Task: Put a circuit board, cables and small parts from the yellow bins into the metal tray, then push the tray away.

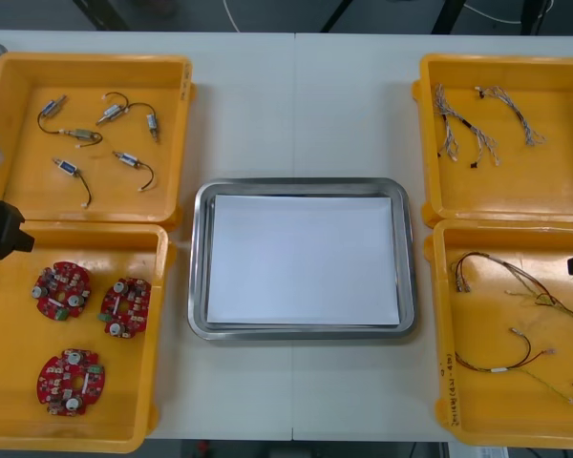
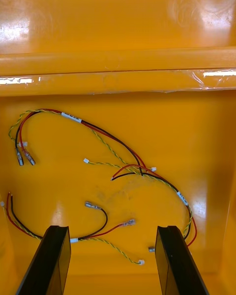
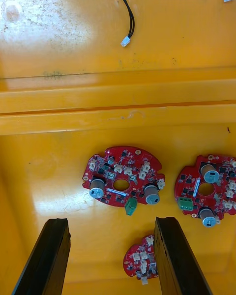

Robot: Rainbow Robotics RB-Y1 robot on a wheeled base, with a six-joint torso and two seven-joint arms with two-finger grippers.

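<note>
Nearest the robot, the left gripper [image 3: 112, 221] hangs at the near left bin [image 1: 160, 334], fingers spread and nothing between them. The right gripper [image 2: 113, 228] stands likewise released at the near right bin [image 1: 441, 334]. The left bin holds three round red circuit boards [image 1: 61, 290], lying flat and apart from one another. In the left wrist view one board [image 3: 123, 176] lies just ahead of the fingers, roughly in line with the gap between them. The right bin holds red and yellow cables [image 2: 123, 152], loosely looped and crossing in places. Assessment: nothing has been transferred and the first pick is still to be made. To do it well, the left gripper should come down square over that single board. It should close on the bare rim rather than on the raised components, then lift clear of the neighbours. On the cable side, one strand is best taken along a straight run, away from the crossings, or a second may be dragged out with it. Between the bins the metal tray [image 1: 199, 258] sits on the table [image 1: 296, 105], white inside, holding nothing. The far left bin [image 1: 86, 59] holds small metal parts [image 1: 115, 113] with dark leads, scattered. The far right bin [image 1: 425, 143] holds pale twisted cables [image 1: 458, 129] in two bunches.
</note>
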